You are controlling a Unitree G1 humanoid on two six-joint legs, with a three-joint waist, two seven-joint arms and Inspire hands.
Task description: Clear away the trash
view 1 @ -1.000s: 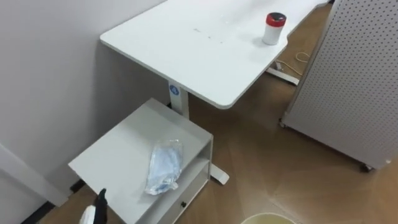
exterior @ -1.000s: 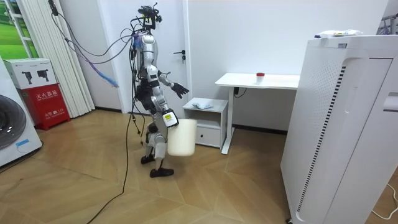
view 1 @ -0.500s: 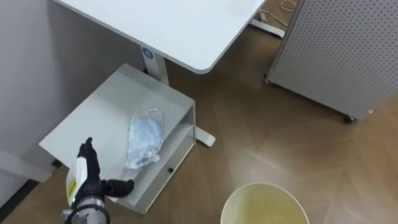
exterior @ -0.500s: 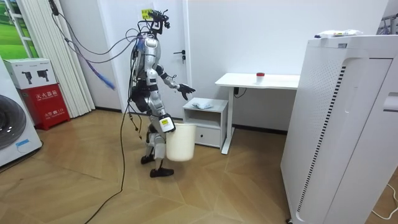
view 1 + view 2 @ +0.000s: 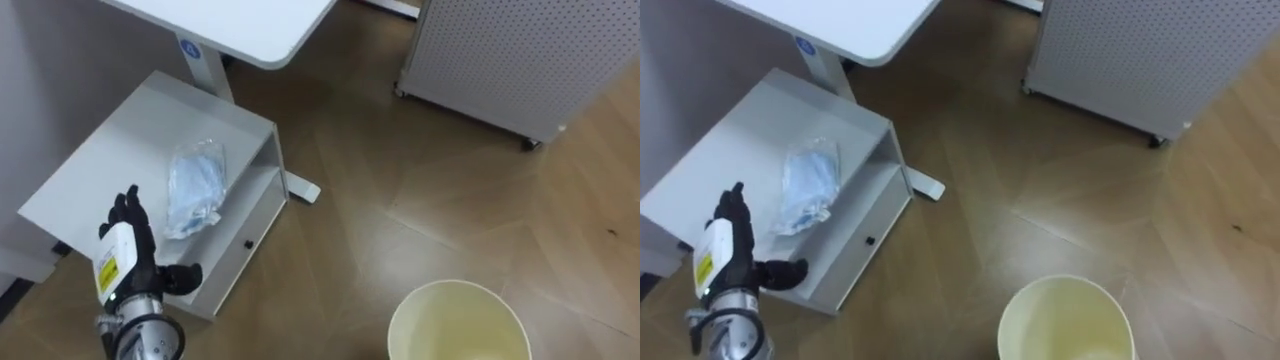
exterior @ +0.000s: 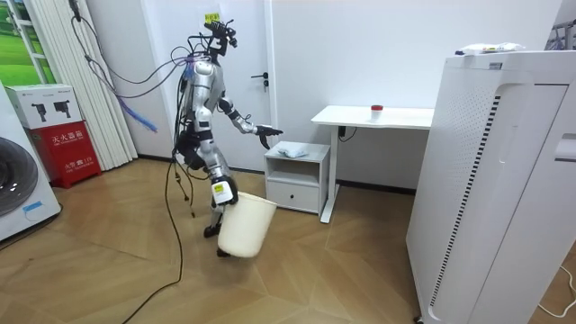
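Where the garbage lies: a crumpled clear plastic bag (image 5: 195, 188) is on the top of the low white cabinet (image 5: 105, 165), close to the front edge, about midway along it.
Left hand: the left hand (image 5: 125, 252) hovers over the near front corner of the cabinet top, fingers spread apart and thumb out. It holds nothing and is apart from the bag.
Right hand: the right hand (image 6: 219, 191) hangs low at the rim of the pale yellow bin (image 5: 430, 300). Whether it is closed round the rim I cannot tell.
Risk, sliding: the bag looks thin and slippery. A push from the side would probably move it over the front edge and down before the drawer (image 5: 235, 250), so I think a grasp from above is safer.
Risk, partial grasp: loose film can fold away, and the hand may close on one corner and lose it.
Risk, bin: the bin is on the floor side, well apart from the cabinet. A drop released too early would likely miss its mouth.
Eye views give: the spread of the left hand, the bag's place by the edge, and the inside of the bin with no garbage seen in it.
Room view gives: the robot standing before the cabinet beside the white desk (image 6: 373, 117), left arm stretched forward, the bin hanging tilted beside its legs.
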